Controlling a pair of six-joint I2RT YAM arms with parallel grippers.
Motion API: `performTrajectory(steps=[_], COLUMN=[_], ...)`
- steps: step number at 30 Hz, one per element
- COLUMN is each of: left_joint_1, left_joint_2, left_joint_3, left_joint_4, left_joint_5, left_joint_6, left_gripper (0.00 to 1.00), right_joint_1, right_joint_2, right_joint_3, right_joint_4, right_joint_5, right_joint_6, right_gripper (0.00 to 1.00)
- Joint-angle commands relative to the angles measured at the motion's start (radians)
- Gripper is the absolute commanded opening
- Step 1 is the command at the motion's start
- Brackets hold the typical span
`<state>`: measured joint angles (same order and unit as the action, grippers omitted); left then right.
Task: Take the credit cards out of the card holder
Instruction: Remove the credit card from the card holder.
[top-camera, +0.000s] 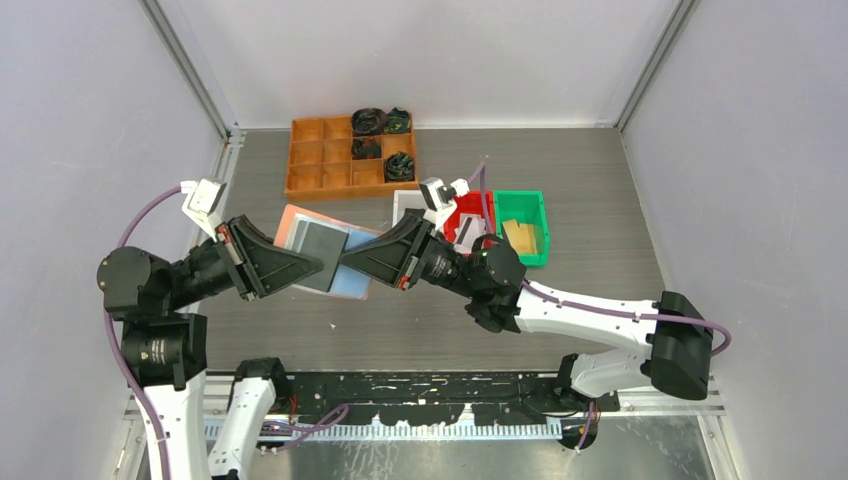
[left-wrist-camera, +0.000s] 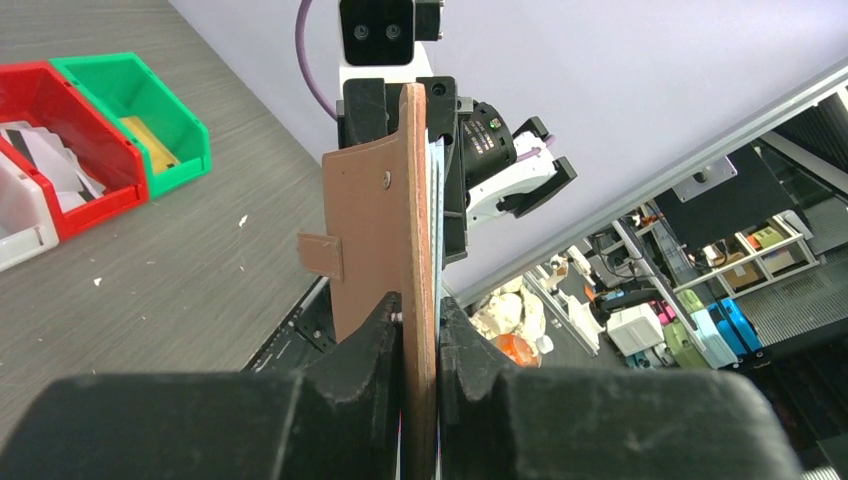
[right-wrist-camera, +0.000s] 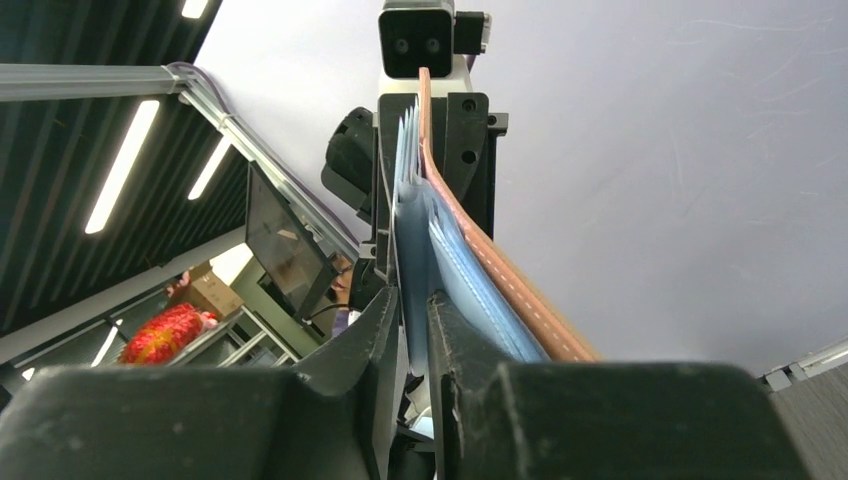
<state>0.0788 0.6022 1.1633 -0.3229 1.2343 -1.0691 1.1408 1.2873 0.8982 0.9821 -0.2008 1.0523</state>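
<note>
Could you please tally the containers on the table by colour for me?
Orange tray: 1
White bin: 1
Red bin: 1
Green bin: 1
Total: 4

**Two arms in black and white**

Both arms have the same build. The left arm (top-camera: 165, 290) has round black joint housings, one with a small white marking, and white links lower down. The right arm (top-camera: 585, 312) has a long white link between black joints. A thin purple cable (top-camera: 137, 218) follows the left arm, and a second cable (top-camera: 610, 303) of the same colour follows the right arm. Each wrist carries a small white camera box (top-camera: 205, 197). The left pincer (left-wrist-camera: 420, 315) and the right pincer (right-wrist-camera: 412, 305) each have two matt black, wedge-shaped fingers.
</note>
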Motion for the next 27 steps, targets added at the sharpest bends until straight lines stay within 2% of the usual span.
performTrajectory(steps=[1,4,8,13,16,20,24,27], left_joint_1=[-0.004,-0.004,-0.004,-0.004,-0.004,-0.004,-0.004,-0.004], left_joint_2=[-0.020,-0.018,-0.018,-0.019,-0.015,-0.008,-0.001,0.011], left_joint_3=[0.003,0.004,0.008,0.013,0.022,0.038,0.051,0.065], left_joint_4=[0.090,0.081,0.051,0.012,-0.009,-0.023,-0.002,0.008], left_joint_5=[0.010,0.014,0.014,0.006,0.001,-0.008,-0.025,-0.031], left_joint_6=[-0.026,-0.019,0.009,0.046,0.056,0.057,0.006,0.004], left_gripper=[0.09,0.09,0.09,0.09,0.09,0.10,0.17,0.15], right_joint_1=[-0.008,-0.008,-0.008,-0.008,-0.007,-0.008,-0.008,-0.008], right_joint_2=[0.021,0.049,0.060,0.050,0.041,0.036,0.048,0.053], right_joint_3=[0.031,0.054,0.064,0.052,0.027,-0.010,-0.030,-0.032], right_joint_4=[0.105,0.120,0.126,0.148,0.181,0.238,0.318,0.347], right_joint_5=[-0.018,-0.050,-0.058,-0.065,-0.064,-0.069,-0.083,-0.090], right_joint_6=[0.031,0.047,0.053,0.047,0.048,0.066,0.095,0.106], right_gripper=[0.23,0.26,0.25,0.08,0.01,0.01,0.01,0.01])
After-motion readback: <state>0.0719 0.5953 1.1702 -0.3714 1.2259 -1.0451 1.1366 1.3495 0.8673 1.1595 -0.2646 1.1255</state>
